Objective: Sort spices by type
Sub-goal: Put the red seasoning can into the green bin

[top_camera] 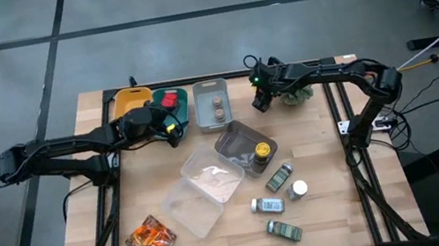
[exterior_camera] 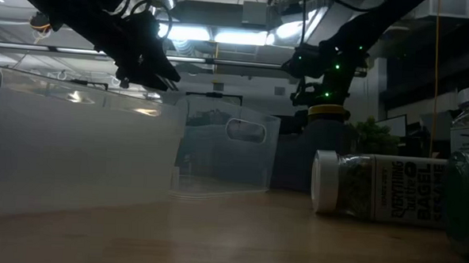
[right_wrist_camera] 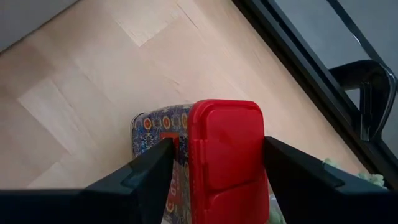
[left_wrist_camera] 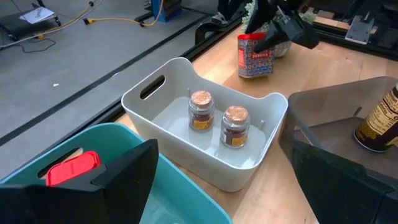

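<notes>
While the right end effector [right_wrist_camera: 214, 163] pinches the red-lidded tin [right_wrist_camera: 227, 152] at the counter's [top_camera: 333, 158] far edge, lift straight, keeping it upright; left end effector [left_wrist_camera: 224, 180] gapes empty over the teal bin [left_wrist_camera: 168, 193].

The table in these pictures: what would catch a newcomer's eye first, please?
Probably the right gripper at the far edge, its fingers around a red-lidded tin standing on the wood. Next, the left gripper open over the teal bin, beside a grey bin holding two brown jars.
</notes>
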Controlling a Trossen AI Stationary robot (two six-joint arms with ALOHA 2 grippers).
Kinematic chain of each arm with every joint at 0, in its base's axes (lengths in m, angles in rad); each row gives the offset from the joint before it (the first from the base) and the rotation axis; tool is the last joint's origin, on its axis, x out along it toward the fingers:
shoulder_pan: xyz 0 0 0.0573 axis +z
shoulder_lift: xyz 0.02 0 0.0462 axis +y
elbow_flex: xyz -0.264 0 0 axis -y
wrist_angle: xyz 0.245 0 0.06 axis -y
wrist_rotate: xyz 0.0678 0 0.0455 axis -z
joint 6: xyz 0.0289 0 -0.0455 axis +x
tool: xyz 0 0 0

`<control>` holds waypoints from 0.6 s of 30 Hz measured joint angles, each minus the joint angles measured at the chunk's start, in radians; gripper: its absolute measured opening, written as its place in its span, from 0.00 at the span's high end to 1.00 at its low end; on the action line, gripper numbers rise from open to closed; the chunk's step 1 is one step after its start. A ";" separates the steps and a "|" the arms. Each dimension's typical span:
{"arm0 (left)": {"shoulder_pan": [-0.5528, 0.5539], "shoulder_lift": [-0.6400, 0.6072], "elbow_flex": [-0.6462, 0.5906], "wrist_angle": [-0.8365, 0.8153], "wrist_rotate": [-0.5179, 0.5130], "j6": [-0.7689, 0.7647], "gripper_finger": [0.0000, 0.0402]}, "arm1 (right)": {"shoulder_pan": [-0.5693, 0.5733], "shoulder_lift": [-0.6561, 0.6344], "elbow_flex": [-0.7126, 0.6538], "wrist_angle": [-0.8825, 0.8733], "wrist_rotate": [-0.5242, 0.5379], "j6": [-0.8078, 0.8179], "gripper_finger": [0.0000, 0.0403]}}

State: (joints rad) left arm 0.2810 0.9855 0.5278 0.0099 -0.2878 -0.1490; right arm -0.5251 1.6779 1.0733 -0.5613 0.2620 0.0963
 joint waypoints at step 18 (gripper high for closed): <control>0.000 -0.010 0.000 0.013 0.000 0.034 0.14 | 0.003 -0.047 -0.007 -0.018 -0.141 0.004 0.41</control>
State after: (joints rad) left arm 0.2810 0.9758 0.5278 0.0232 -0.2883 -0.1146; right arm -0.5224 1.6312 1.0660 -0.5794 0.1211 0.1004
